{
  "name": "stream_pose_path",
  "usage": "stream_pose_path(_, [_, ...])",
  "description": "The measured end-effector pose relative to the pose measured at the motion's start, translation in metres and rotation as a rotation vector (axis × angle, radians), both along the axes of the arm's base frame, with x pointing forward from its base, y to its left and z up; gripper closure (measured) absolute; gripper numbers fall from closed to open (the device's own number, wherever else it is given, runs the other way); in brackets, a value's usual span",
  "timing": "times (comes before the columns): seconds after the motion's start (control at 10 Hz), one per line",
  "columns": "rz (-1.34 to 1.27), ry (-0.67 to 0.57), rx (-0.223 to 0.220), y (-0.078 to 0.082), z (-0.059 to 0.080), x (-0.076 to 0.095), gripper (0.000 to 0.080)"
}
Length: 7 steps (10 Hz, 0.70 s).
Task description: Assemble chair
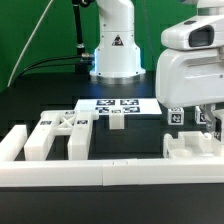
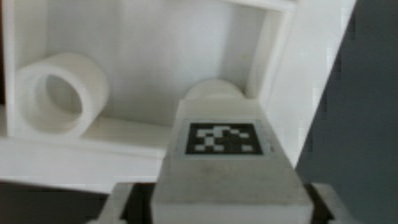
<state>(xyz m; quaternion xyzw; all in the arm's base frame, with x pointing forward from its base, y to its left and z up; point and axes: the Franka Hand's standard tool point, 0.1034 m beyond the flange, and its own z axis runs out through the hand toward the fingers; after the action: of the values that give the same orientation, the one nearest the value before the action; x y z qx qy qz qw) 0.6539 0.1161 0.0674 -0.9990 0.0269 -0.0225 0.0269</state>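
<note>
The chair is in loose white tagged pieces. In the wrist view a long white block point(image 2: 222, 150) with one square tag runs between my gripper point(image 2: 226, 207). The fingers point(image 2: 128, 205) press in at both its sides, with only thin dark strips showing there. Beyond the block lies a white framed piece point(image 2: 134, 60) with a round ring in it. In the exterior view the gripper point(image 1: 206, 124) hangs low at the right, over a white piece point(image 1: 190, 148). Barred frames point(image 1: 50, 135) lie at the left and a small block point(image 1: 116, 122) in the middle.
The marker board point(image 1: 118, 104) lies flat behind the small block. A long low white rail point(image 1: 110, 175) runs along the front of the black table. The robot's base point(image 1: 112, 50) stands at the back, with cables to the exterior view's left.
</note>
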Motion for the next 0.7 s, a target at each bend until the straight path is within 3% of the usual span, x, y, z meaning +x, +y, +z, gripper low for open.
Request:
stream_pose_path(0.4, [-0.738, 0.071, 0.065, 0.0015, -0.0017, -0.0033, 0.0514])
stream_pose_path(0.7, [-0.952, 0.091, 0.082, 0.0017, -0.0017, -0.0034, 0.0514])
